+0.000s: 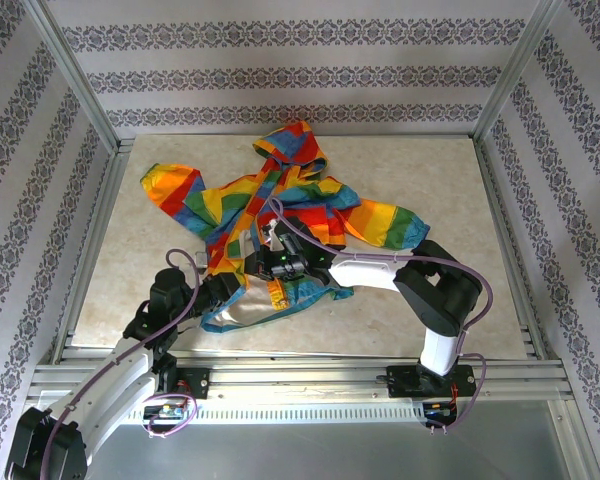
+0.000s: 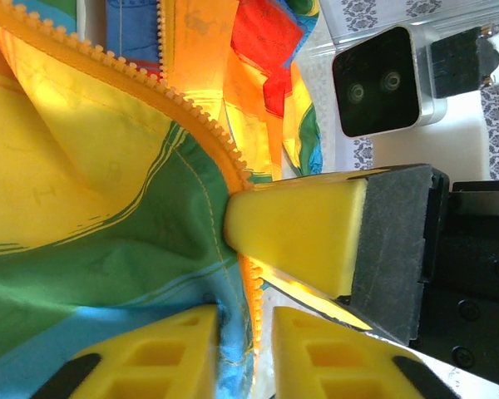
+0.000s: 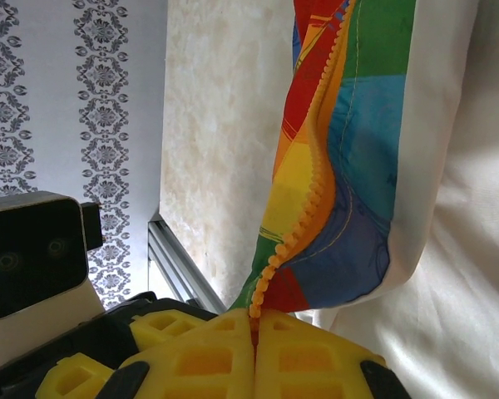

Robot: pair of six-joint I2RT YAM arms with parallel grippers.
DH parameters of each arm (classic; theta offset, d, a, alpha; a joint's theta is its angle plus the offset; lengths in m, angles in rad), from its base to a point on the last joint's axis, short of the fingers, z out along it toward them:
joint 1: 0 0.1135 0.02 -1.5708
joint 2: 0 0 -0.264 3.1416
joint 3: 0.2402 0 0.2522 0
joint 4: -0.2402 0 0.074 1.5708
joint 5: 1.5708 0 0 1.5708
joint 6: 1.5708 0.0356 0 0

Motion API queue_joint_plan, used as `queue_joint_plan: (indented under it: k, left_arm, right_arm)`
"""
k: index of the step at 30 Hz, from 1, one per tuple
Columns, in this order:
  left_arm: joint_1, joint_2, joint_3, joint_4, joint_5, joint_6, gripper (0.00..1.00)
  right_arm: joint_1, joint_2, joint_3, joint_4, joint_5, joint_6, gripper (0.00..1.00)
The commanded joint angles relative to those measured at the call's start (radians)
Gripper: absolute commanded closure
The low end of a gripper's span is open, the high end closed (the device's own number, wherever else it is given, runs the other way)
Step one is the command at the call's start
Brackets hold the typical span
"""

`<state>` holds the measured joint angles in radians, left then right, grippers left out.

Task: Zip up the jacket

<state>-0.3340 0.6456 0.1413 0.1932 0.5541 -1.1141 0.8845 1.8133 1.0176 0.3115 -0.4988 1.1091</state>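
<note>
The rainbow-striped jacket (image 1: pixel 280 200) lies spread on the table, hood at the back and pale lining showing at its near hem. My right gripper (image 1: pixel 270 268) reaches in from the right and is shut on the lower end of one orange zipper edge (image 3: pixel 312 195), with the teeth running up from its closed fingertips (image 3: pixel 254 320). My left gripper (image 2: pixel 243 353) sits at the same zipper edge. Blue fabric and orange teeth lie between its narrowly parted fingers (image 2: pixel 158 357), with a sliver of gap on the right. The right gripper's yellow finger (image 2: pixel 299 233) is just above them.
The beige table (image 1: pixel 430 180) is boxed in by patterned walls and aluminium posts. A metal rail (image 1: pixel 300 370) runs along the near edge by the arm bases. The jacket's sleeves (image 1: pixel 175 185) spread left and right (image 1: pixel 390 225).
</note>
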Motion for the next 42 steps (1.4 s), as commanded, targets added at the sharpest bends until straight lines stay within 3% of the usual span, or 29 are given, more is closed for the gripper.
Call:
queue_joint_plan:
  k: [1,4,12,15,20,24,31,42]
  left_arm:
    - [-0.012,-0.017,-0.014,0.068,0.020,-0.010,0.86]
    - [-0.013,-0.030,-0.019,0.067,0.017,-0.016,1.00]
    - [-0.012,-0.082,-0.019,0.000,0.001,-0.006,1.00]
    - [-0.013,-0.095,-0.016,-0.030,-0.005,-0.006,1.00]
    - [-0.013,-0.119,-0.011,-0.131,-0.031,0.015,1.00]
    - [-0.012,-0.113,0.014,-0.204,-0.043,0.061,1.00]
    - [-0.012,-0.117,0.039,-0.287,-0.057,0.090,1.00]
    - [-0.011,-0.137,0.019,-0.288,-0.070,0.085,1.00]
  right_arm:
    - [0.016,0.001,-0.009,0.011,-0.005,-0.001,1.00]
    - [0.017,-0.006,-0.006,0.001,0.001,-0.010,1.00]
    - [0.004,-0.056,-0.011,-0.077,0.038,-0.073,0.82]
    - [-0.008,-0.086,-0.019,-0.129,0.055,-0.103,0.68]
    - [-0.024,-0.128,0.011,-0.402,0.127,-0.278,0.57]
    - [-0.028,-0.149,0.010,-0.565,0.214,-0.396,0.57]
    - [-0.048,-0.106,-0.027,-0.591,0.206,-0.435,0.67]
    - [-0.044,-0.039,-0.005,-0.633,0.259,-0.465,0.61]
